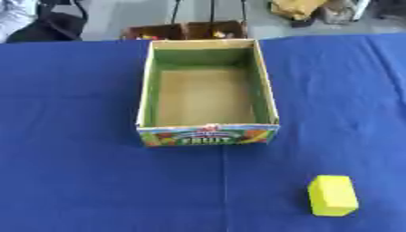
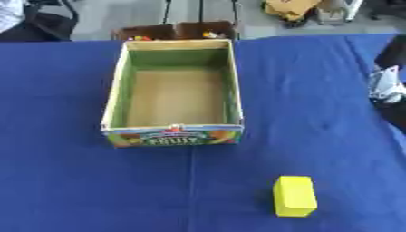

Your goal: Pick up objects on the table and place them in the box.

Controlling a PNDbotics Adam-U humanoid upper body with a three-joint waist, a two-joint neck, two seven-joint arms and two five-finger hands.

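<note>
While the fruit box [image 1: 208,135] sits empty on the blue bench [image 1: 71,172], a yellow block [image 2: 294,195] awaits pickup. Only part of the right arm shows at the edge, so neither hand's state can be told. The reach seemingly comes next.

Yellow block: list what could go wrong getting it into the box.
1. The yellow block lies near the table's front edge, so a nudge could push it off the blue cloth.
2. The box has tall walls, so a low carry could catch the printed front wall and shift it.

Yellow block [image 1: 332,195], blue cloth [image 1: 71,136] (green-walled box [image 1: 208,90]).
</note>
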